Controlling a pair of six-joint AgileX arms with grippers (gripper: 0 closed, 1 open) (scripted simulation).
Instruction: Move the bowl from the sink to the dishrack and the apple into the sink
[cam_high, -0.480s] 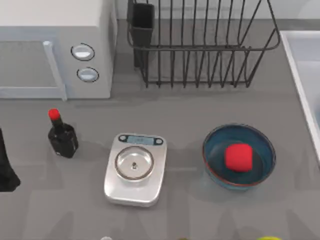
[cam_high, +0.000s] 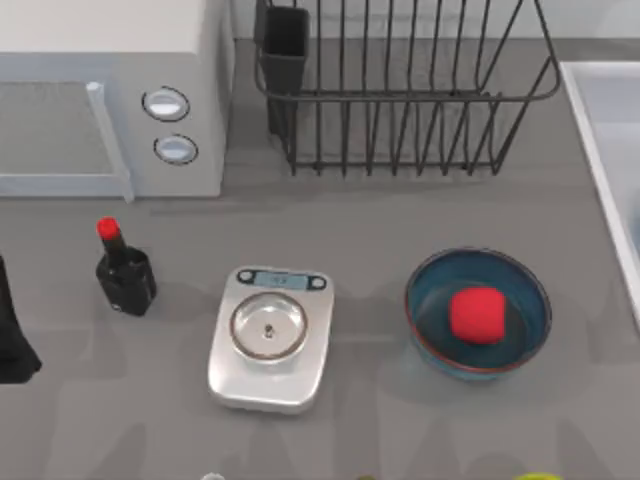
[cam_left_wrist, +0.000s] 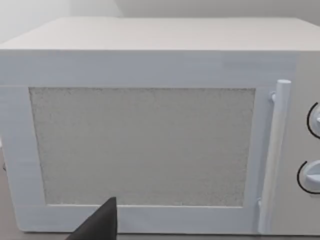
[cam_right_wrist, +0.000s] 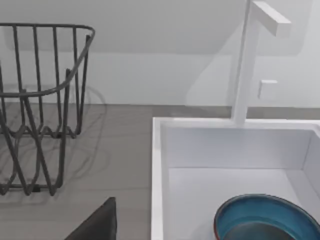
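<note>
A deep-blue bowl lies inside the white sink, below the faucet. A second, look-alike blue bowl stands on the counter at the right, with the red apple resting in it. The black wire dishrack stands at the back centre, its cutlery cup at its left end; its end also appears beside the sink. The sink's rim runs along the right edge. A dark part of my right gripper hangs to the left of the sink's rim. My left gripper faces the microwave door.
A white microwave fills the back left. A red-capped black bottle stands at the left, and a silver kitchen scale sits mid-counter. A white faucet rises behind the sink. A yellow-green item peeks at the front edge.
</note>
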